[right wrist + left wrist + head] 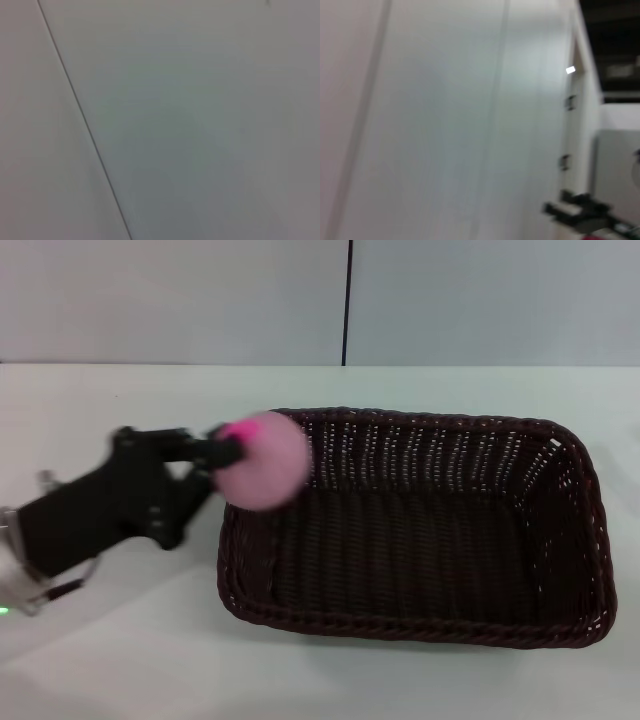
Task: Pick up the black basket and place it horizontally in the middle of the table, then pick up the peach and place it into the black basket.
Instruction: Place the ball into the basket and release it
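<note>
Left pincer [243, 448] comes in from the robot's left side in the head view, black body stretched low over the white counter [120, 660], and it's clamped shut on the peach [262, 460], with the dark fingers pressed against the fruit's left side right by the bright magenta patch. That peach is up in the air, not resting on anything, hanging just over the left end of the black basket [420, 625], overlapping its far-left rim and corner from this angle. It looks a bit motion-smeared so I can't tell exactly how high it sits above the weave. Basket itself lies long side across the counter, roughly centre-right in the head view, open side up, inside looks bare as far as I can see. Left wrist camera mostly gets a pale wall plus a sliver of black hardware low in one corner, too blurry to make out. Right arm doesn't show up in the head view; its wrist camera just stares at a plain grey-white surface with one thin dark line.
</note>
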Available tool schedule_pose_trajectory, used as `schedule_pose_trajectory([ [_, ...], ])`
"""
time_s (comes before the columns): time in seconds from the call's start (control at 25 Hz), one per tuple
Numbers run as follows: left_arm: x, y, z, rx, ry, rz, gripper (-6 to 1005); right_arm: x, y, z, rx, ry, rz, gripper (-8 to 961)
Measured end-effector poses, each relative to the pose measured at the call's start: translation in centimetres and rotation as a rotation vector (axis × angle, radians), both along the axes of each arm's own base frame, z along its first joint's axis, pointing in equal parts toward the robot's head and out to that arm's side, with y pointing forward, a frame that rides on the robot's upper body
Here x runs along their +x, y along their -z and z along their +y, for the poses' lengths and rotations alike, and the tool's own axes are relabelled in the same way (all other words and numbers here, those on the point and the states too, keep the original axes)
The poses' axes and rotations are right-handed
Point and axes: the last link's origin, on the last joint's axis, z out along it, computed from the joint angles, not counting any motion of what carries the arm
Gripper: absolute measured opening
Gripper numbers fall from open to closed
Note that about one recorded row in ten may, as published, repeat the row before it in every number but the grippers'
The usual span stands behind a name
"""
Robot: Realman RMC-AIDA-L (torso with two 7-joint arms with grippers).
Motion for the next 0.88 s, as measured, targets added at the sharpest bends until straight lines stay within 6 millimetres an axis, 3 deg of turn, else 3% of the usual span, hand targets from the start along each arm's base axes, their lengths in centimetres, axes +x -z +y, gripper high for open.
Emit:
schedule_pose_trajectory([
  [0.28,2.7,3.9,-0.2,-0.073,0.073,-0.021,66,-0.3,0.2,0.3,-0.007,-0.015,0.010,788],
  [0.68,2.3,6.1,-1.1,-0.040,0.015,0.015,85,-0.3,0.3,0.3,-0.006,-0.019,0.000,788],
  [0.88,1.8,6.0,-1.4,-0.025,-0.007,0.013,285,-0.3,0.3,0.3,-0.007,-0.016,0.001,788],
])
